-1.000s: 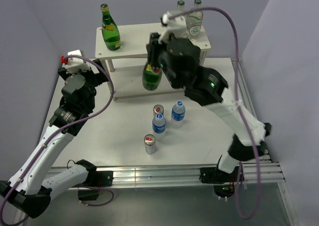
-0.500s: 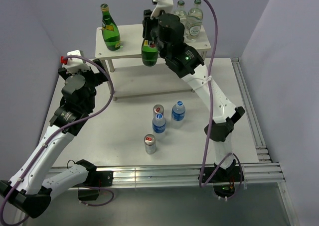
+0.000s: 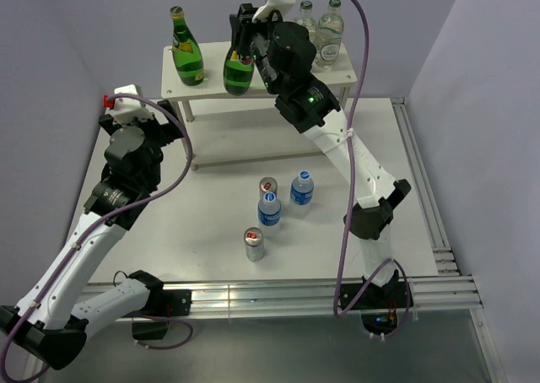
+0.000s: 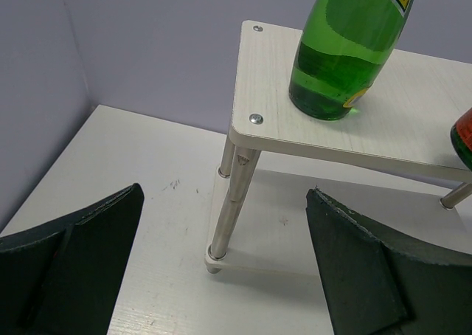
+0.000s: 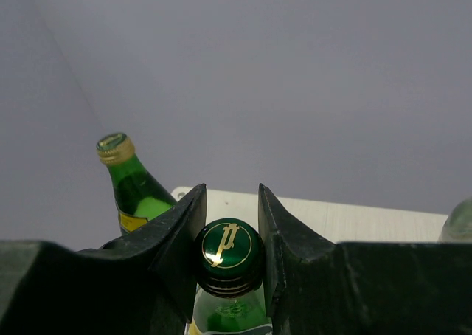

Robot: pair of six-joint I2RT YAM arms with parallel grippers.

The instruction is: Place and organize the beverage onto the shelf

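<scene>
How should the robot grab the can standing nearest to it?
Probably from straight above, pinching the can by its round sides near the top. It stands upright, apart from the water bottle behind it, with room on both sides.

Two green bottles (image 3: 187,58) (image 3: 238,71) upright at shelf (image 3: 213,67) top; cans (image 3: 254,244) (image 3: 268,185), water bottles (image 3: 302,189) (image 3: 269,210) before it.

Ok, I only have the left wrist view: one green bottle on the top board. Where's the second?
Observer: The right end effector grips the second green bottle by its neck, over the top board beside the first green bottle.
Operator: What's on the table?
Observer: Two water bottles and two cans, in front of the shelf.
Operator: Anything else up top?
Observer: Two clear glass bottles at the board's right end.
</scene>
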